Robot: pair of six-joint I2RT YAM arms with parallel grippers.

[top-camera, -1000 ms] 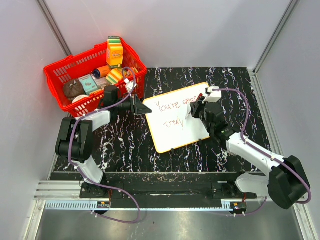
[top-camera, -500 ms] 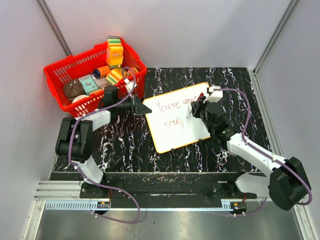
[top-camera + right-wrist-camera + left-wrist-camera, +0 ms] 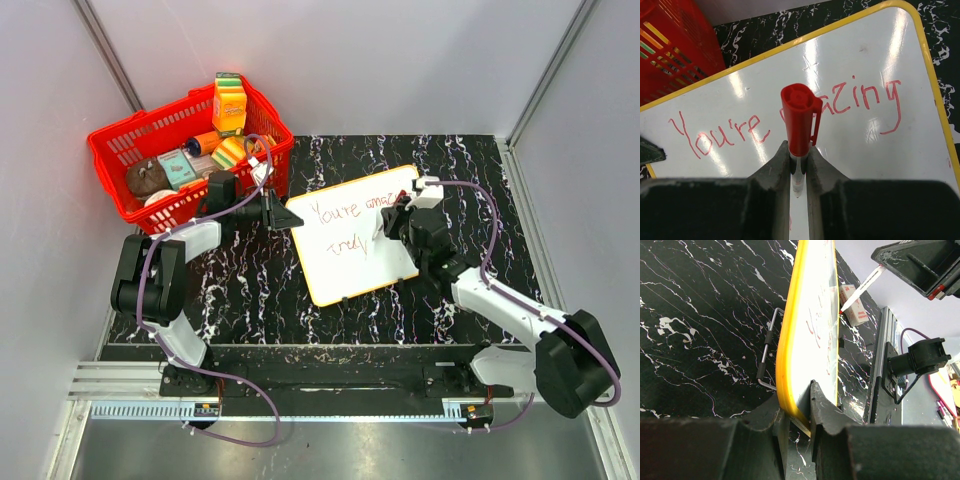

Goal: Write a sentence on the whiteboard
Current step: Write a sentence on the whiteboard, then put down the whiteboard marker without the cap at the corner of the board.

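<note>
The whiteboard [image 3: 340,262], white with an orange-yellow rim, lies tilted on the black marbled table. Red lettering [image 3: 338,213] reads "You're amazing" with a second line "truly" below; it also shows in the right wrist view [image 3: 720,137]. My left gripper [image 3: 283,216] is shut on the board's left corner; in the left wrist view [image 3: 796,412] the jaws pinch the yellow rim [image 3: 785,355]. My right gripper [image 3: 390,222] is shut on a red-capped marker [image 3: 799,125], held upright with its tip at the board near the end of the second line.
A red basket [image 3: 120,150] full of groceries stands at the back left, just behind the left gripper. A metal wire stand [image 3: 767,347] sticks out under the board. A small white box [image 3: 854,310] lies beyond the board. Grey walls enclose the table.
My right gripper with the marker has hardly moved. The left arm and board have not moved.
</note>
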